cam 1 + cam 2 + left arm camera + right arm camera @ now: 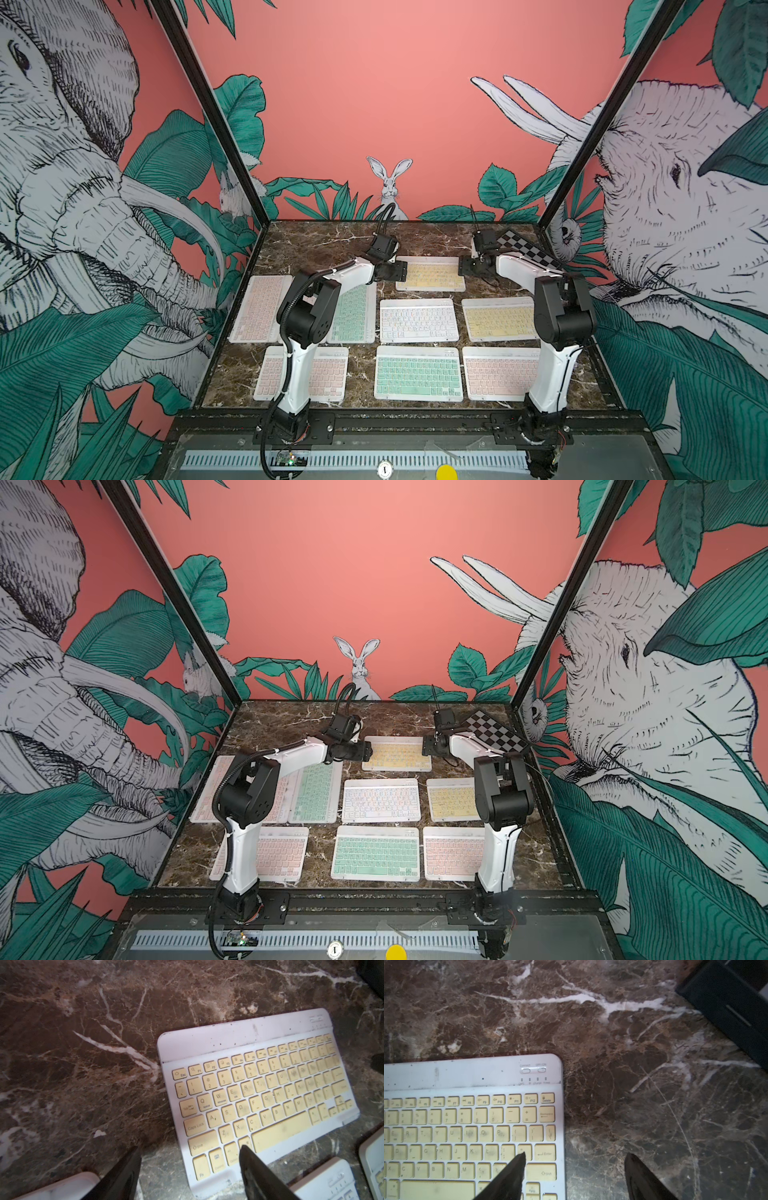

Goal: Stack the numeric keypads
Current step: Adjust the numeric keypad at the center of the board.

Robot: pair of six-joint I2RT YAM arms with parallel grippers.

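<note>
Checkered board [528, 249] near right end effector [575, 1153]; it and left end effector [189, 1147] parted, empty, astride far yellow keypad [432, 274] ends.

You've got 2 arms of the same build. The left arm [297, 374] and the right arm [548, 374] both have glossy white plastic link shells and matte black rounded joint housings [309, 316], with a ring of small holes on the side. The left one carries a ribbed black cable conduit [286, 309], strapped with white zip ties [286, 356]. The right one has just a thin black cable [574, 361]. Each wrist has a black boxy camera module [382, 246] with black leads out the top. The black base plates [320, 434] have silver screws, and reddish wires show at the foot. On the left gripper [189, 1147], the fingers [259, 1176] are matte black, wedge-tapered and scuffed.
</note>
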